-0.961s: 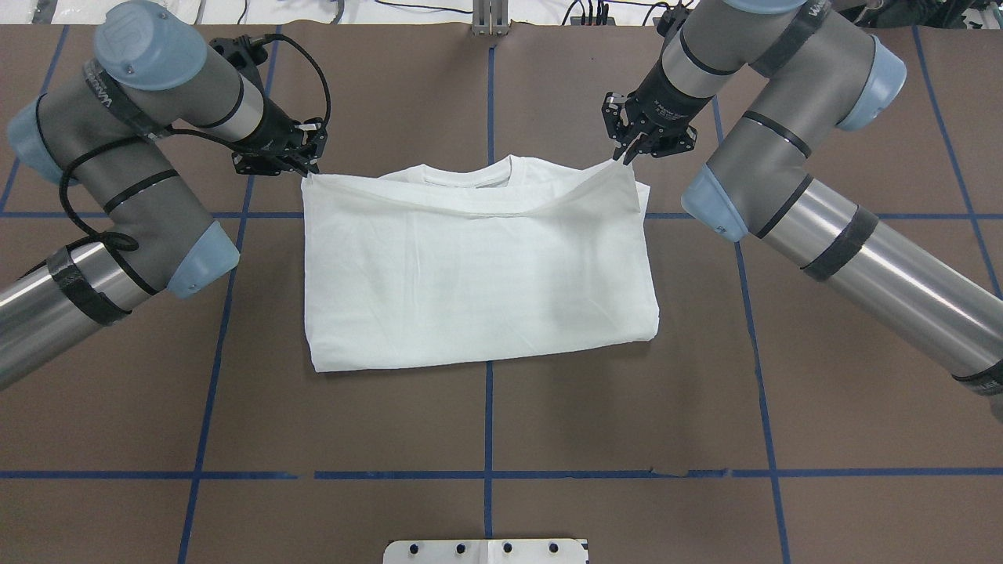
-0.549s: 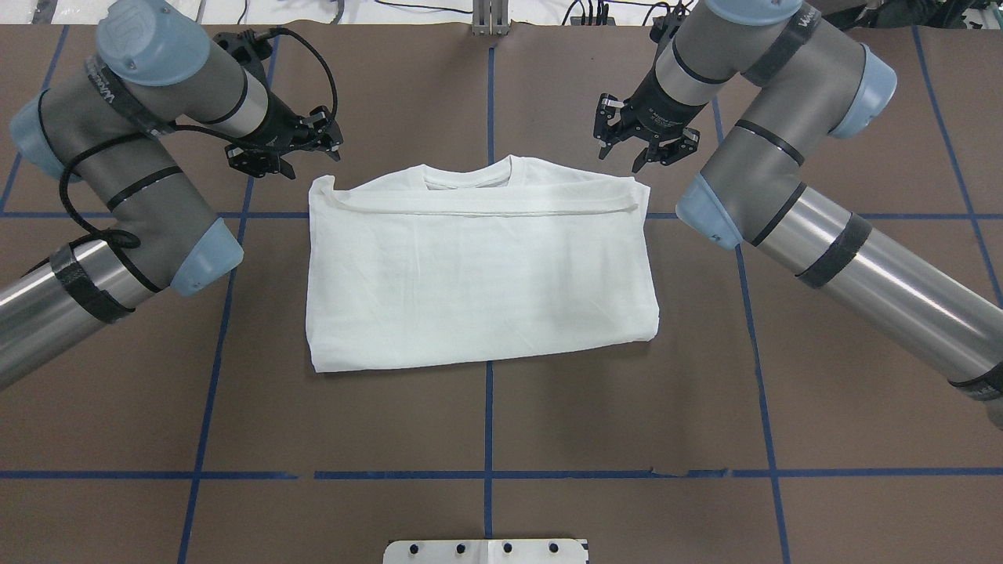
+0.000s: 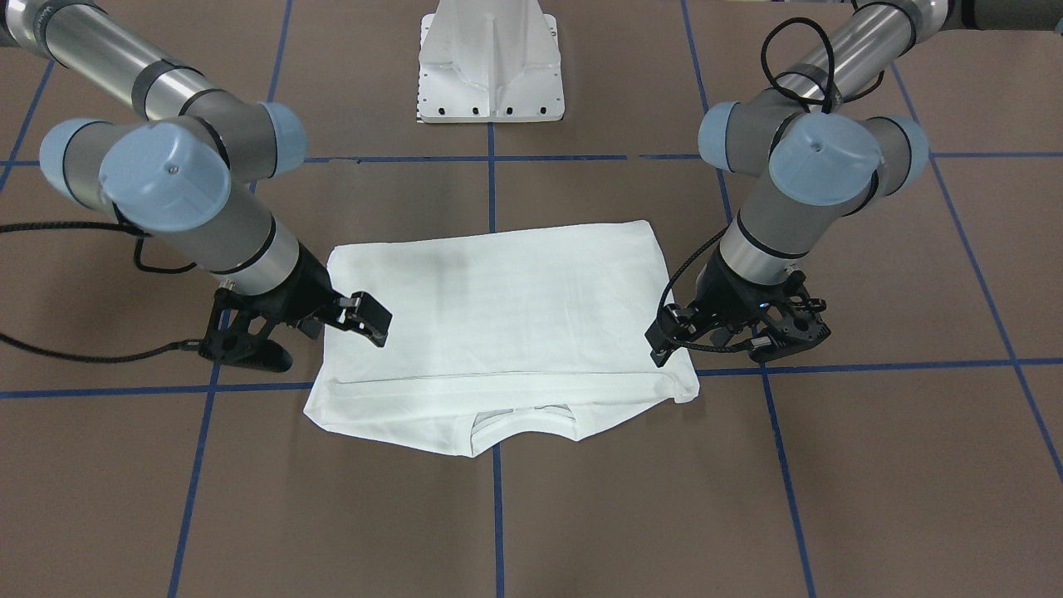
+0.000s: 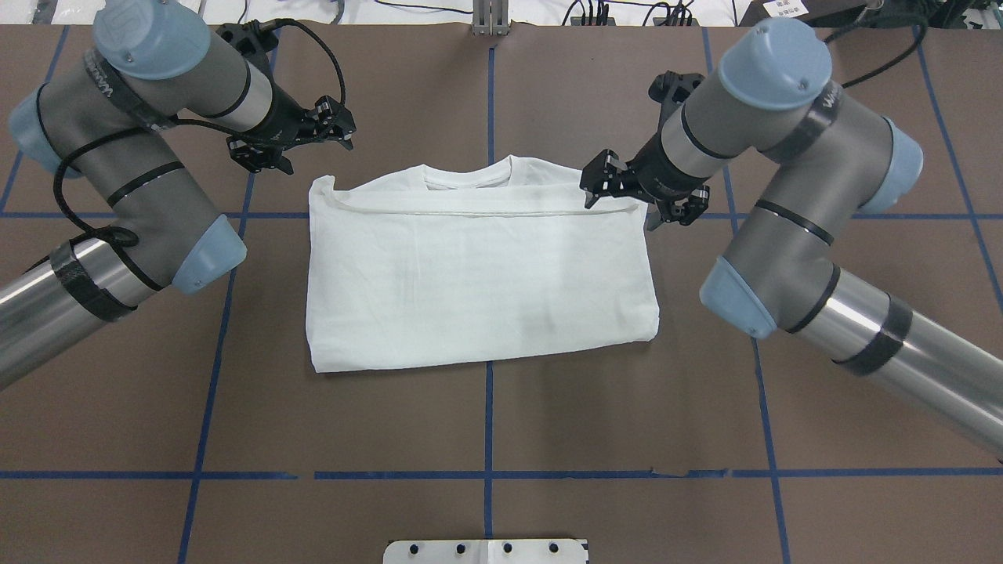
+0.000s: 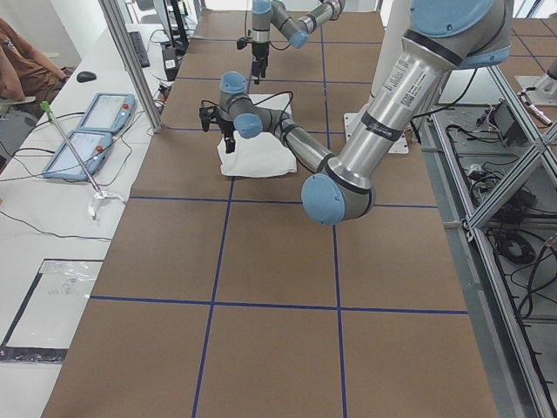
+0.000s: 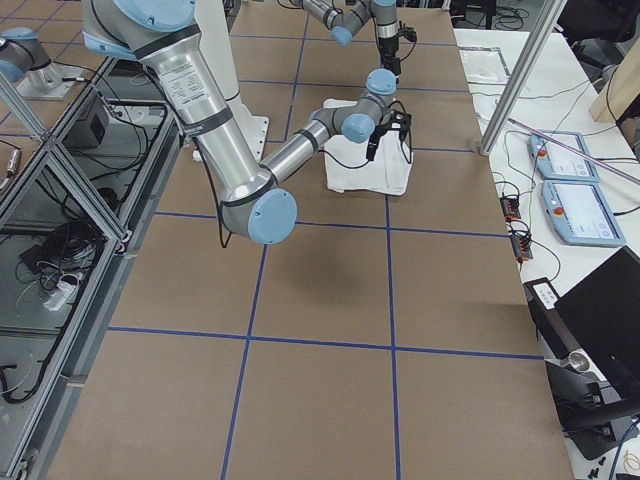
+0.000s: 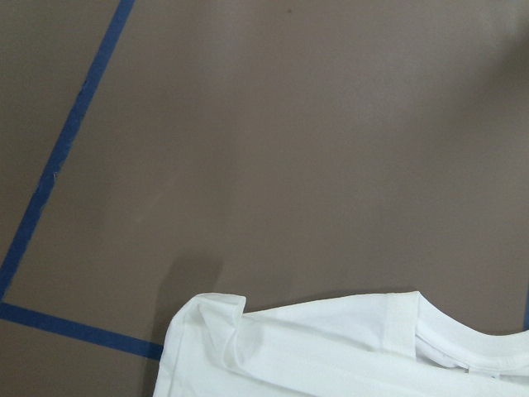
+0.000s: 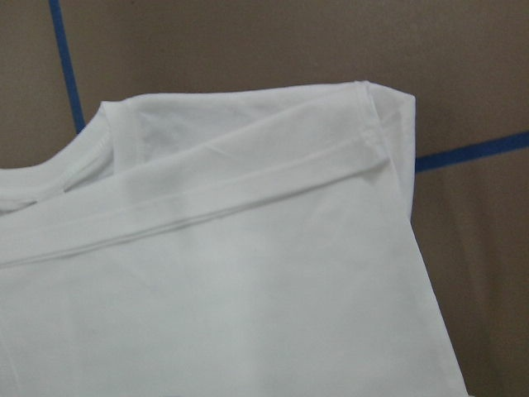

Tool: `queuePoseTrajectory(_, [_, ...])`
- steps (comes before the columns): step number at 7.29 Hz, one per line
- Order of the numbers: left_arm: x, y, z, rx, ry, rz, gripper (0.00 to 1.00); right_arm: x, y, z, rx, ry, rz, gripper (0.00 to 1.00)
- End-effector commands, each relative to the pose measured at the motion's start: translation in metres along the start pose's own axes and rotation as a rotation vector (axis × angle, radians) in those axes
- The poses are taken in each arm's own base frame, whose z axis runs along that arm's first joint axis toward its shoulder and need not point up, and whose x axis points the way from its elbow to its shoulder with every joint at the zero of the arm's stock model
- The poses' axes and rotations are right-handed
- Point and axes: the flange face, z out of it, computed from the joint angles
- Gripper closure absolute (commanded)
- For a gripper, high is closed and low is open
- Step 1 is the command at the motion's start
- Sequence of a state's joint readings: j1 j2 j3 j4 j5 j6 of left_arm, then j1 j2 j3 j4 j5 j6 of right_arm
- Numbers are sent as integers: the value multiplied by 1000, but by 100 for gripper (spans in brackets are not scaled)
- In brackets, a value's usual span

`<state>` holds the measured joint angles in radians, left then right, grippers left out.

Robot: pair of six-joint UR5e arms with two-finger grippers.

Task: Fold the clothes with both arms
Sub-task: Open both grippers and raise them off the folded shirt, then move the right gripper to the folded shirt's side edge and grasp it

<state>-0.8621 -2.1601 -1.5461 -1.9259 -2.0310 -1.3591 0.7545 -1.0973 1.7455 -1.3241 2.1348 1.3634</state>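
Jaws on left gripper (image 4: 298, 145) and right gripper (image 4: 636, 196) gaped, empty. Only the right wrist view showed hem stitching (image 8: 248, 178). Overhead, the shirt (image 4: 478, 282) pointed its collar to twelve o'clock, long axis nine-to-three.

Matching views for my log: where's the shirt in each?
Front-facing: shirt centre, collar toward bottom.
Overhead: shirt centre, collar toward top.
Exterior left: shirt small, upper middle.
Exterior right: shirt small, upper middle.
Left wrist: shirt along bottom edge.
Right wrist: shirt fills most.
Landmark: blue tape.

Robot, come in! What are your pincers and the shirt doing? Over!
Left pincer open, off the shirt, over bare table. Right pincer open above its far right corner. Shirt folded flat, collar showing. Nothing in the way. Over.
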Motion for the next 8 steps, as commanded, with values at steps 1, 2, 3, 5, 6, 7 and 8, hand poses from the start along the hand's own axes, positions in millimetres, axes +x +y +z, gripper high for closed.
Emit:
queuePoseTrajectory(1, [-1, 1, -1, 0, 2, 1, 0, 28, 38, 26, 35, 59, -7, 0])
queuePoseTrajectory(2, [2, 1, -3, 2, 7, 4, 0, 35, 33, 44, 59, 96, 1, 0])
queuePoseTrajectory(3, [3, 1, -3, 3, 14, 9, 0, 42, 29, 63, 83, 132, 4, 0])
queuePoseTrajectory(5, [3, 1, -3, 4, 12, 6, 0, 39, 40, 70, 83, 138, -11, 0])
queuePoseTrajectory(6, [3, 1, -3, 5, 14, 7, 0, 38, 50, 77, 67, 143, -21, 0])
queuePoseTrajectory(7, [2, 2, -3, 3, 14, 9, 0, 41, 57, 82, 55, 151, -26, 1])
queuePoseTrajectory(8, [2, 2, -3, 3, 14, 9, 0, 42, 64, 87, 45, 158, -32, 1])
